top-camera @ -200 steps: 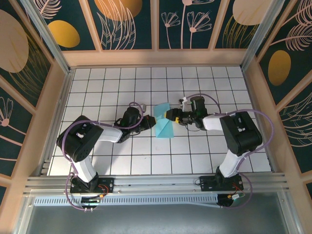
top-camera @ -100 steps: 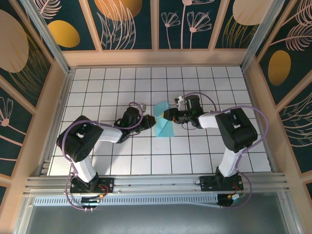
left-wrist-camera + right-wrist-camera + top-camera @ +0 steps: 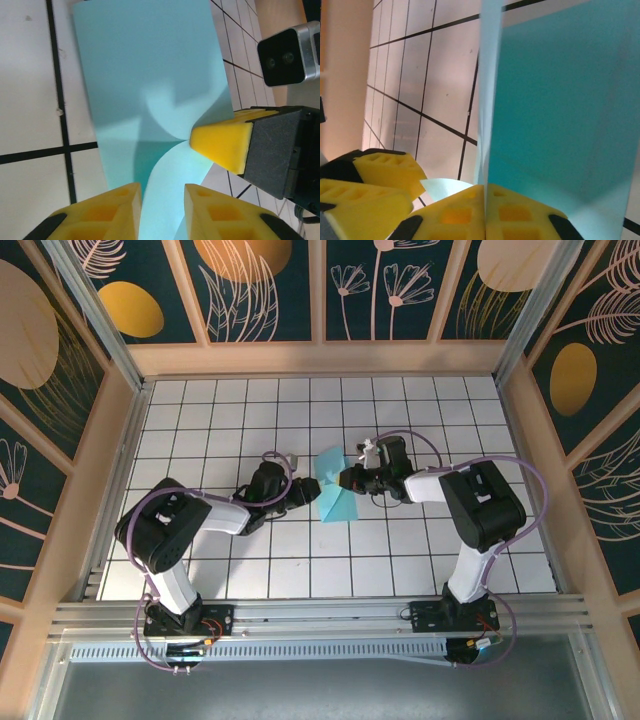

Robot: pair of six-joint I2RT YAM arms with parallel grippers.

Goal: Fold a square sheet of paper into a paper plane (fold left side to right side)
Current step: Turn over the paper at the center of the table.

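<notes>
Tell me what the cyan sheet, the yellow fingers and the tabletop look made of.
The cyan sheet: thin matte paper; it curls, stands on edge, shows no glare.
The yellow fingers: probably foam or soft rubber, matte, with moulded square recesses.
The tabletop: white squares, black lines, smooth; tile or printed board, cannot tell.

In the right wrist view the square sheet of paper point(image 3: 560, 100) runs off the top and right edges — its upright near edge blurred. The left wrist view's bottom edge cuts off the left gripper point(image 3: 162, 192).
</notes>
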